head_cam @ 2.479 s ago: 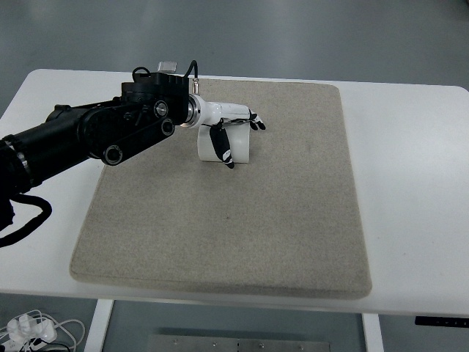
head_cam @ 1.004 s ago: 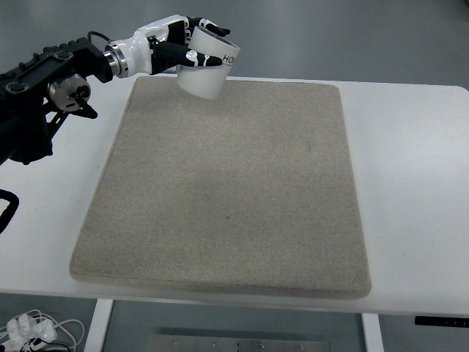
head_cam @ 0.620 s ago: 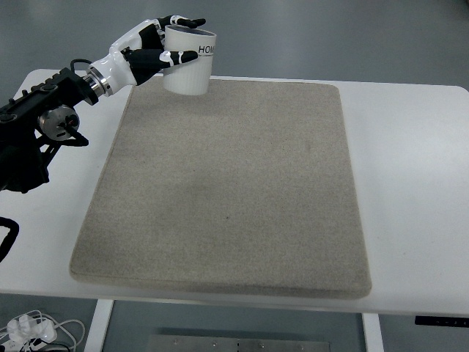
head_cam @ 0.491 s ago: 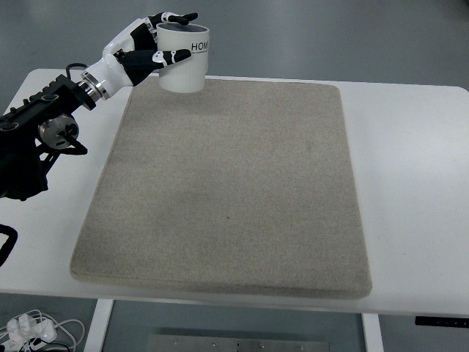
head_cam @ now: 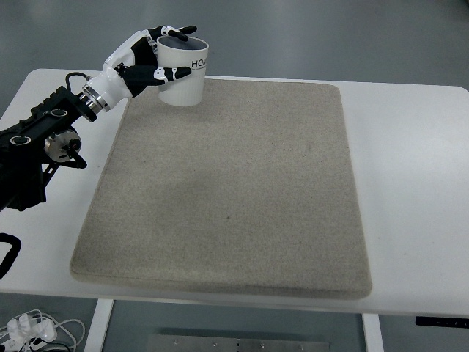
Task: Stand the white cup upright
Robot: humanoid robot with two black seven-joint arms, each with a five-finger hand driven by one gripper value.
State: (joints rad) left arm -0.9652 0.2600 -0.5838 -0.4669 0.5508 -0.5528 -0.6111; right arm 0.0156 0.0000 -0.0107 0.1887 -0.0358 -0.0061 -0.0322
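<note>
From the head view, the left hand (head_cam: 139, 64) reached in from the left edge and had its fingers (head_cam: 167, 72) wrapped round the white cup (head_cam: 182, 74), one finger hooked over the far rim and another pressed across the near side of the wall, which looked like a grip chosen to keep the cup from rolling in the palm. The cup sat at the far left corner of the grey mat (head_cam: 234, 198), mouth up and close to vertical, its dark printed letters facing right. Whether its base was touching the mat or just above it I could not tell. Held that way, it seemed nearly ready to be set down standing, so the job looked close to done. The rest of the white surface (head_cam: 410, 191) carried nothing else, and the right arm was nowhere in sight.
</note>
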